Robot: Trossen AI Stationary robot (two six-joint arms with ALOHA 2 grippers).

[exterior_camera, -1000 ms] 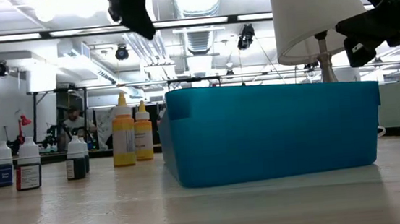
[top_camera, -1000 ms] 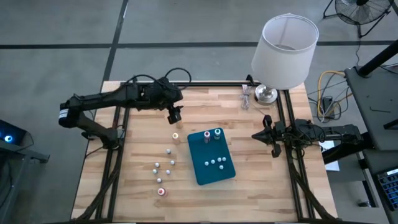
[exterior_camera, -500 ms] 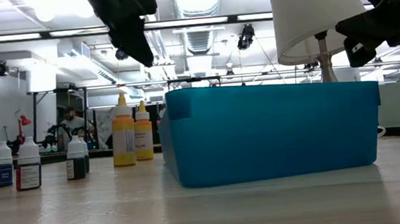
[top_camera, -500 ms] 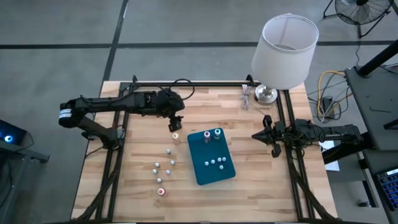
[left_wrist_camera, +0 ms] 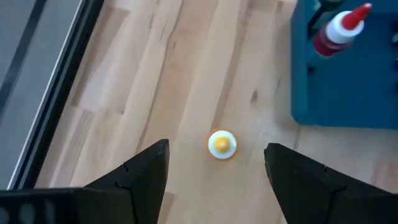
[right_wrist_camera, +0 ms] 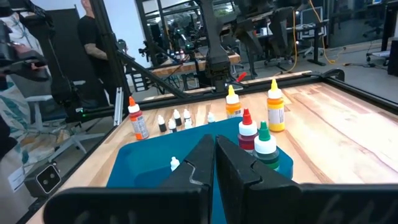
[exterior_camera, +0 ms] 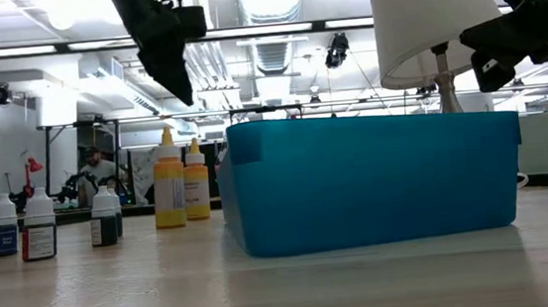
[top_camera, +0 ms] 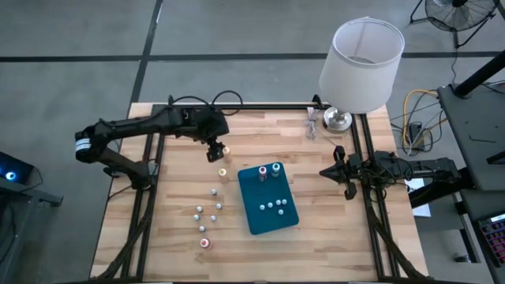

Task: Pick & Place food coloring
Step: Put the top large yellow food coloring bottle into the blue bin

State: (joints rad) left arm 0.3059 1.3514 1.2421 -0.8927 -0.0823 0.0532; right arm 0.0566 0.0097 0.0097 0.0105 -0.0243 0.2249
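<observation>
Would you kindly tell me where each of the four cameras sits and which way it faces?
High view: overhead, looking straight down at the table, both arms and the blue tray.
Low view: at tabletop height, looking level past the tray into the room; arms enter from above.
Left wrist view: above the wood, looking down on a yellow-capped bottle between open jaws.
Right wrist view: beside the table, looking across the tray, jaws shut.
All four share the tray.

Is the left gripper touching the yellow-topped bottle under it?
Apart. In the left wrist view, the left gripper is open, and bare wood shows between both fingers and the yellow-topped bottle.
</observation>
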